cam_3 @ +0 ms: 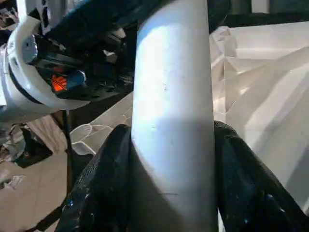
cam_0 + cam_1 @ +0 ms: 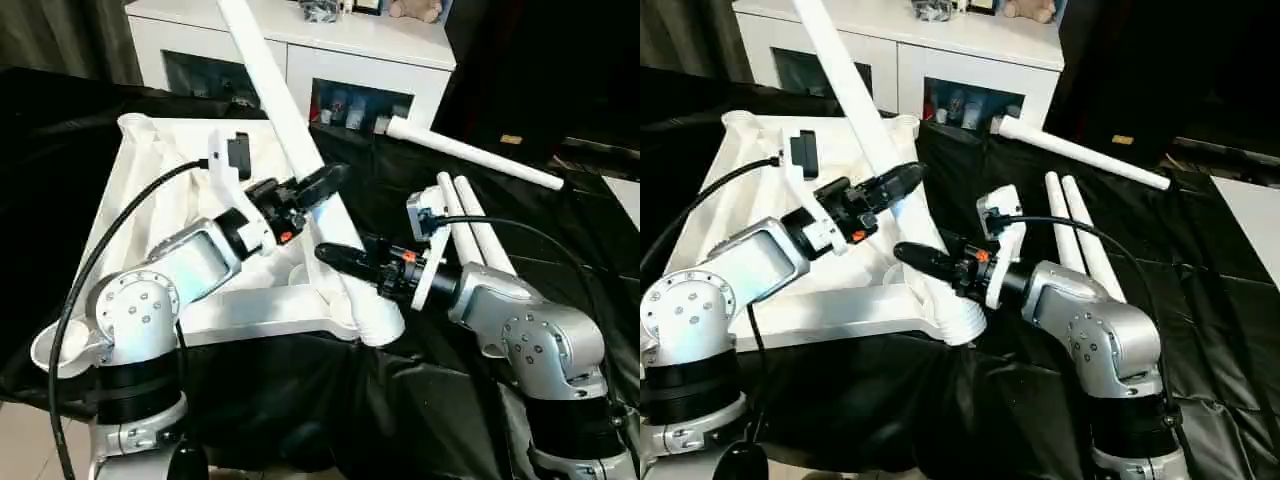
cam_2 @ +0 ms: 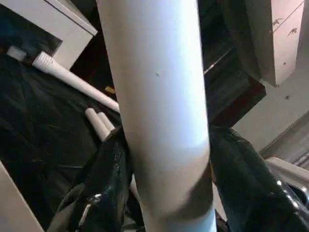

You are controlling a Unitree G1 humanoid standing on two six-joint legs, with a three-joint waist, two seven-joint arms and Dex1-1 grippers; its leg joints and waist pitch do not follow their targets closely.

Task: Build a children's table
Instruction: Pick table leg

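Tabletop (image 2: 150,190), white plastic and turned ribbed side up, lies on the black cloth (image 2: 300,420) that drapes the work surface. Above its near corner on the robot's right, one long white leg (image 2: 290,130) is held at a slant, leaning away toward the white cabinet (image 2: 330,60) beyond the tabletop.

Both grippers are on that leg. The right gripper (image 1: 171,159) clasps it low down, near the leg's free threaded end, its two black fingers (image 1: 104,179) pressed against either side of the shaft. The left gripper (image 3: 164,164) has the leg higher up, over the tabletop, a black finger (image 3: 108,179) on each flank; I cannot tell whether those fingers are clamped tight or merely cupping it.

Beside the tabletop, on the robot's right, two more legs (image 2: 475,230) lie side by side, touching, on the cloth. A fourth leg (image 2: 470,152) lies further out from the tabletop, beyond the pair, set crosswise to them and near the cabinet.
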